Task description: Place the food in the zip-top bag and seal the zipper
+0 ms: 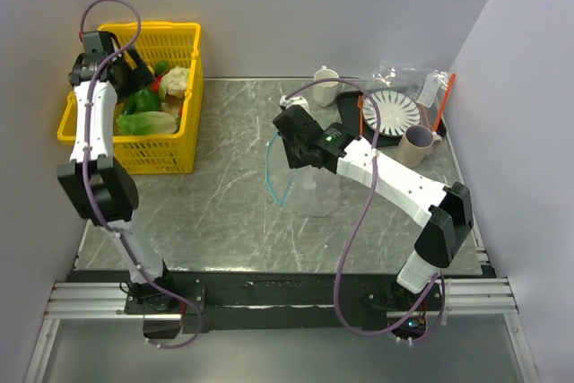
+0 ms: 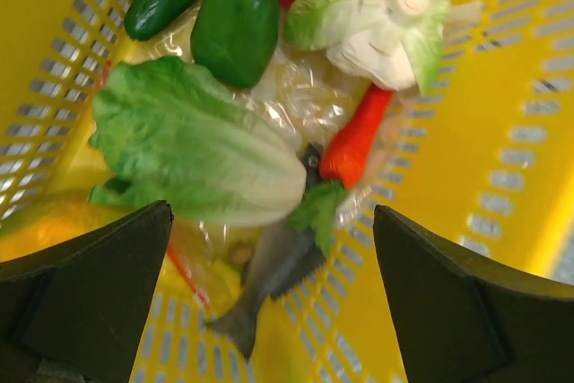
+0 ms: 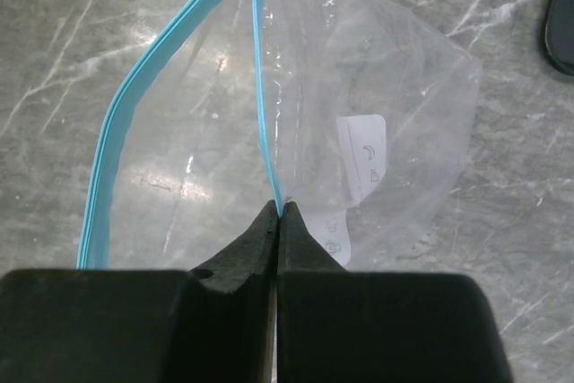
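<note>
From above, my left end effector (image 1: 134, 67) hangs over the yellow plastic basket (image 1: 152, 157), which has lattice walls and stands at 10 o'clock on the grey, marble-veined tabletop (image 1: 224, 213). My right end effector (image 1: 289, 138) is near the middle and holds up the zip-top bag (image 1: 314, 193). The bag is a thin, clear, crinkled film, and its lower part rests on the tabletop. The teal zipper (image 1: 272, 175) curves down at its 9 o'clock side.

In the left wrist view, my two dark fingers are spread wide apart and grip nothing. Between them lie a ruffled pale-green lettuce (image 2: 179, 145), a smooth glossy green pepper (image 2: 235, 20) at 12 o'clock, a tapered orange carrot (image 2: 359, 136) at 2 o'clock, and a grey fish (image 2: 273, 266) with a slim tail at 6 o'clock.

In the right wrist view, my black fingers are pressed fully together on one thin lip of the zipper. The other lip bows away toward 9 o'clock, so the mouth stands open.
</note>
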